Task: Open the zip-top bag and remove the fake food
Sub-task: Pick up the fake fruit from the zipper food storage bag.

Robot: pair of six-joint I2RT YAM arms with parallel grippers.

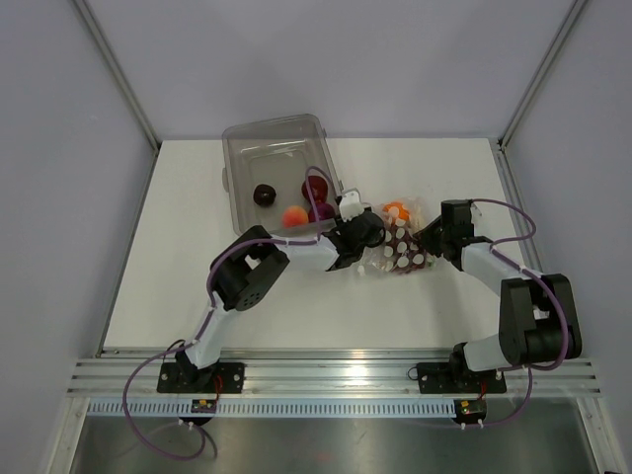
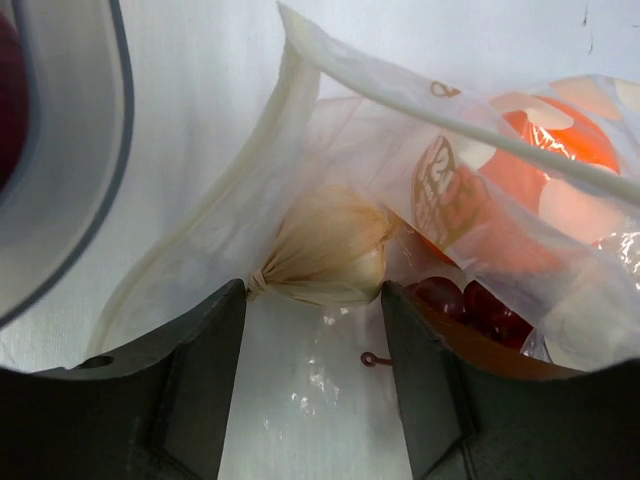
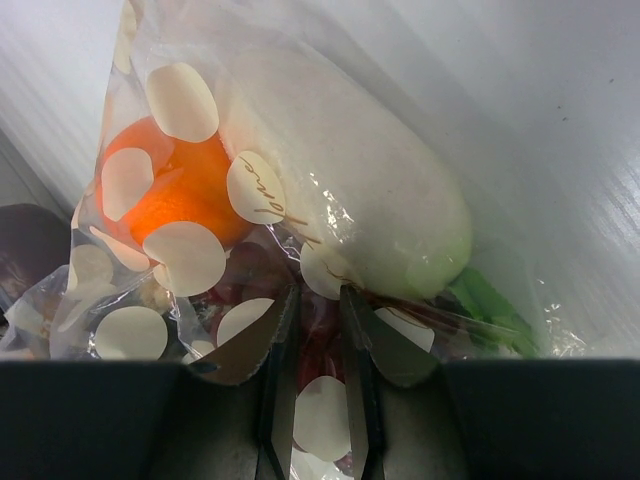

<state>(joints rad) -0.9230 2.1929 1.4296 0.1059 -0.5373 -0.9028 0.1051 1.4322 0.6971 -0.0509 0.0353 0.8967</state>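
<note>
The left gripper (image 2: 312, 292) fills the bottom of the frame, its two dark fingers (image 2: 190, 400) standing well apart. Between their tips lies a beige garlic bulb (image 2: 330, 258), in the open mouth of the zip-top bag (image 2: 250, 200). The bag's white zip strip (image 2: 470, 125) runs from top centre towards the right edge. Behind the dotted film sit an orange fruit (image 2: 565, 135) at upper right and dark red grapes (image 2: 470, 300) at the right finger. A clear bin's rounded corner (image 2: 105, 150) occupies the upper left, on the white worktop (image 2: 200, 100).

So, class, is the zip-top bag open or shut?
Open: in the left wrist view the zip-top bag gapes, its white strip edges spread apart around a garlic bulb.
</note>
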